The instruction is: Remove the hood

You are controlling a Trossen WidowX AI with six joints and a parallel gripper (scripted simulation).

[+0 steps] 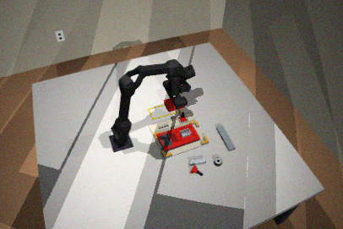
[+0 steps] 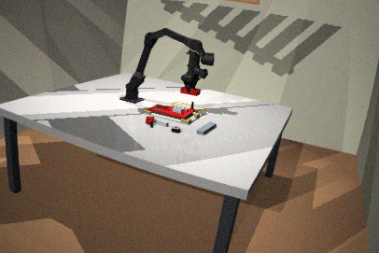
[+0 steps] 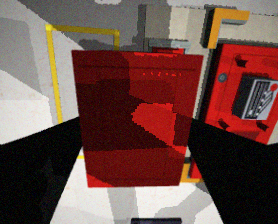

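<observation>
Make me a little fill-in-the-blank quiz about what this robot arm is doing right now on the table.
1. The gripper is shut on the red ____ of the toy car.
2. The marked area on the table is outlined in ____.
3. The held part hangs in the ____, not yet set down.
4. The long grey bar lies ____ the marked area.

Missing words: hood; yellow; air; outside

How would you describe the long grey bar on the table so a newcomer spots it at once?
Start at the red toy car on its cream board mid-table. Look to the side away from the arm's base: the bar lies alone there, flat. Unlike the small wheel nearby, it is long, plain grey and straight.
</observation>
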